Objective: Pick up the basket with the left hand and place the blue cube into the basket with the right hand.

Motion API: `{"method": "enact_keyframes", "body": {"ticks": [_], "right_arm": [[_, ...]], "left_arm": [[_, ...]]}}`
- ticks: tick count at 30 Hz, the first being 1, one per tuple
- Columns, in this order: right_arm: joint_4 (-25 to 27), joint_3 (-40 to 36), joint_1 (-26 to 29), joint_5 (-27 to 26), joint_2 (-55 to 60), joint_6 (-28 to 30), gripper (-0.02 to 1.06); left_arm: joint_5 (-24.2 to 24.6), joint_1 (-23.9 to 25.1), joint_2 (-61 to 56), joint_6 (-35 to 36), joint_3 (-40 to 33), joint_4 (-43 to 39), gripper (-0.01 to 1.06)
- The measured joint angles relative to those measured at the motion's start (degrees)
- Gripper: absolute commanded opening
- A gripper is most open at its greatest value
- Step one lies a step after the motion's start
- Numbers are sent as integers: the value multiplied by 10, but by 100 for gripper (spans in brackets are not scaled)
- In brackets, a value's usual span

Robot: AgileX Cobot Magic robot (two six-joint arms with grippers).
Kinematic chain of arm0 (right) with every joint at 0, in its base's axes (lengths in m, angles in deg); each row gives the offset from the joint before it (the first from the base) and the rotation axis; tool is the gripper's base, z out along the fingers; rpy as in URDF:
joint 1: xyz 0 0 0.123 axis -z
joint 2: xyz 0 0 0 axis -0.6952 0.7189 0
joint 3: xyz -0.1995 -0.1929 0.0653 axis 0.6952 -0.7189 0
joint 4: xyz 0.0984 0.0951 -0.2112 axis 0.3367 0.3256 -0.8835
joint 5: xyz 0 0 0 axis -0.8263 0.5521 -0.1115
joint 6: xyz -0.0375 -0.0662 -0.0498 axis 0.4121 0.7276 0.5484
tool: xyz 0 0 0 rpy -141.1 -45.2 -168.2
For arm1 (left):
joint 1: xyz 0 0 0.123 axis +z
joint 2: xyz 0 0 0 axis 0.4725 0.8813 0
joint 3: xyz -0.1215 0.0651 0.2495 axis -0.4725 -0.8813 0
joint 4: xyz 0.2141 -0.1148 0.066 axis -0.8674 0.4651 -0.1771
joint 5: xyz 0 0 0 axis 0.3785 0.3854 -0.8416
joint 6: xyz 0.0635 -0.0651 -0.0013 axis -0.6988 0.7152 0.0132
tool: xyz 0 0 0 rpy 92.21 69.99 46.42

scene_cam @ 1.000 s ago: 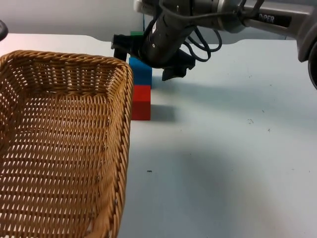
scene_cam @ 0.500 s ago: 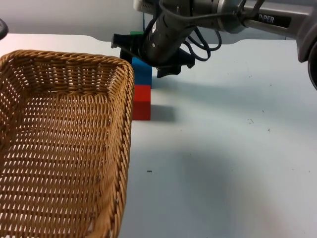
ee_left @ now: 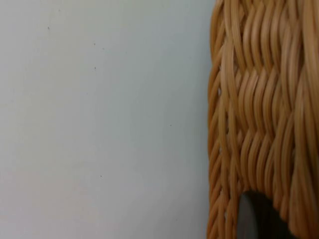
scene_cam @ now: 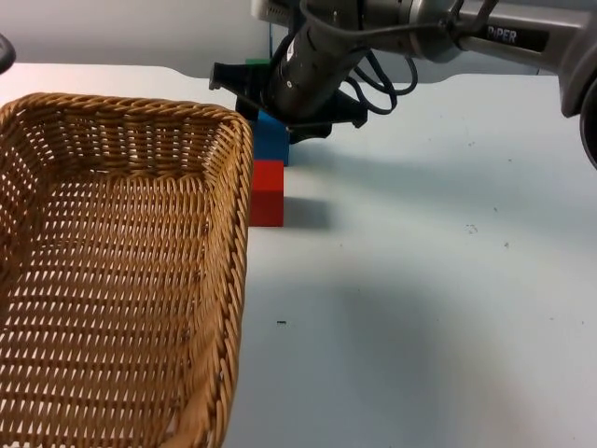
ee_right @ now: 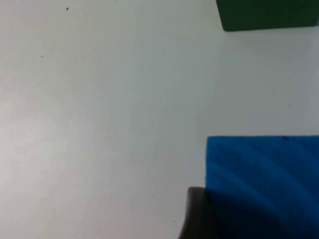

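Note:
The blue cube [scene_cam: 271, 142] sits on the table just behind a red cube [scene_cam: 267, 192]. My right gripper [scene_cam: 276, 119] is down over the blue cube and shut on it, one finger on either side. In the right wrist view a black fingertip [ee_right: 197, 215] presses against the side of the blue cube [ee_right: 261, 184]. The big wicker basket [scene_cam: 235, 233] is held up at the left, its rim beside the cubes. The woven rim [ee_left: 259, 99] is clamped in my left gripper, one black fingertip [ee_left: 255, 219] lying against it.
A green cube [scene_cam: 257, 63] stands behind the blue one, close to the partition wall, and appears in the right wrist view too [ee_right: 266, 15]. The white table [scene_cam: 420, 280] stretches bare to the right of the cubes.
The right gripper's fingers have drawn together onto the blue cube, the near finger moving in toward it. The basket has stayed practically still.

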Motion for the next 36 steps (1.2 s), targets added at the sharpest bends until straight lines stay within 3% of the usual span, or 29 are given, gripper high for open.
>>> {"method": "enact_keyframes", "body": {"ticks": [1,2,4,11,16,27,36], "right_arm": [[0,0,0,0,0,0,18],[0,0,0,0,0,0,18],[0,0,0,0,0,0,0],[0,0,0,0,0,0,0],[-18,0,0,30,-16,6,0],[-33,0,0,88,-172,120,0],[40,0,-3,184,-256,262,0]], "left_arm": [[0,0,0,0,0,0,0],[0,0,0,0,0,0,0],[0,0,0,0,0,1,0],[0,0,0,0,0,1,0],[0,0,0,0,0,1,0],[0,0,12,0,0,1,0],[0,0,28,0,0,1,0]]}}
